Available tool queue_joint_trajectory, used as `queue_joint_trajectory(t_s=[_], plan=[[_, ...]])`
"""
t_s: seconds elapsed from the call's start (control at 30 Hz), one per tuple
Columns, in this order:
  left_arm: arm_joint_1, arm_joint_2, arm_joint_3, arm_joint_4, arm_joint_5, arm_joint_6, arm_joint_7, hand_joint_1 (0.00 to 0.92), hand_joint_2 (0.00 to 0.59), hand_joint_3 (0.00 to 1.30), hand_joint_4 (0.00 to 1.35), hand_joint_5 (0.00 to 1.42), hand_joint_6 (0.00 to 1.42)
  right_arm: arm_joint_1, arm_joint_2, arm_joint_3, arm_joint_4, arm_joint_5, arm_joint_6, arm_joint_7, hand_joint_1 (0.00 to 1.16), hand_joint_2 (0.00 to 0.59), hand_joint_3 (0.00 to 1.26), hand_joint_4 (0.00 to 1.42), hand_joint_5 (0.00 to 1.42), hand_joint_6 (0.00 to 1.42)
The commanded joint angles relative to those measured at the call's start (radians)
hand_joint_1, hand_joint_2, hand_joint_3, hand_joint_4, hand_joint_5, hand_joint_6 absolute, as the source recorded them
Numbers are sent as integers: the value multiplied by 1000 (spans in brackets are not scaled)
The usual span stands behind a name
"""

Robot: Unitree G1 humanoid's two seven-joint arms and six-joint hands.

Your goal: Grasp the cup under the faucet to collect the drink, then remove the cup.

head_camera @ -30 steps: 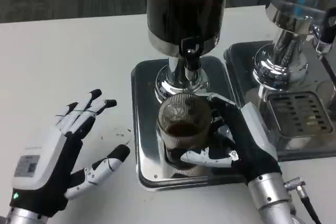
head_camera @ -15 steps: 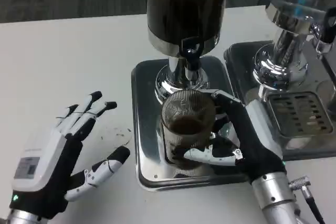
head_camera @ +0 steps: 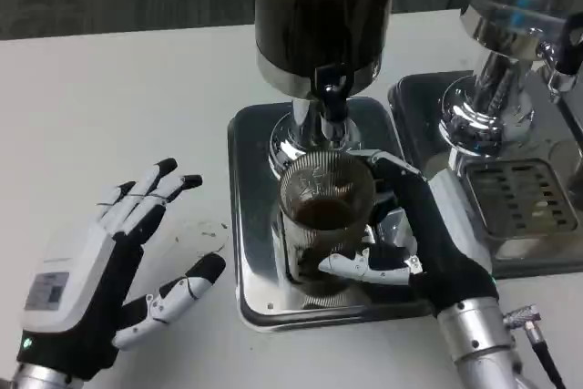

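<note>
On the table's left side, left hand: the left hand (head_camera: 86, 271) lies low over the white table (head_camera: 118, 107), white back up, fingers spread apart and holding nothing; its fingertips point up and to the right, thumb stretched toward the tray.
Drip tray: a shiny steel drip tray (head_camera: 250, 225) sits at the middle of the table, just right of the left thumb but not touching it.
Dispenser: a tall dark drink dispenser (head_camera: 321, 15) stands on a chrome foot at the back of the tray, with a black faucet (head_camera: 331, 88) pointing down at its front.
Cup: the ribbed glass cup (head_camera: 323, 216) is held upright just above the tray, long axis vertical, mouth up, directly below the faucet; dark drink shows inside, partway up.
Right hand: the right hand (head_camera: 419, 234) wraps the cup from its right side, fingers curled round the far wall and thumb laid across the near wall, gripping it.
Second machine: a chrome dispenser (head_camera: 506, 34) with its own grated tray (head_camera: 519, 198) stands at the table's right edge, just beside the right wrist.
</note>
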Motion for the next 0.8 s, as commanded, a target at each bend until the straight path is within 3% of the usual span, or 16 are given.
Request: queue_joint_trajectory(t_s=[0.03, 0.67, 0.8], plan=[[7, -7, 6, -10, -3, 6, -9, 0, 217, 231, 81, 232, 121, 9, 5, -9, -44, 14, -7, 1, 995, 154, 552, 602, 627, 775], [-10, -12, 3, 8, -2, 2, -8, 0, 217, 231, 80, 217, 121, 112, -13, -34, -194, 43, 22, 81, 995, 154, 557, 602, 634, 794], [-15, -1, -11, 10, 2, -4, -36, 0, 195, 174, 33, 185, 92, 144, -17, -45, -239, 41, 24, 85, 989, 152, 558, 617, 636, 797]])
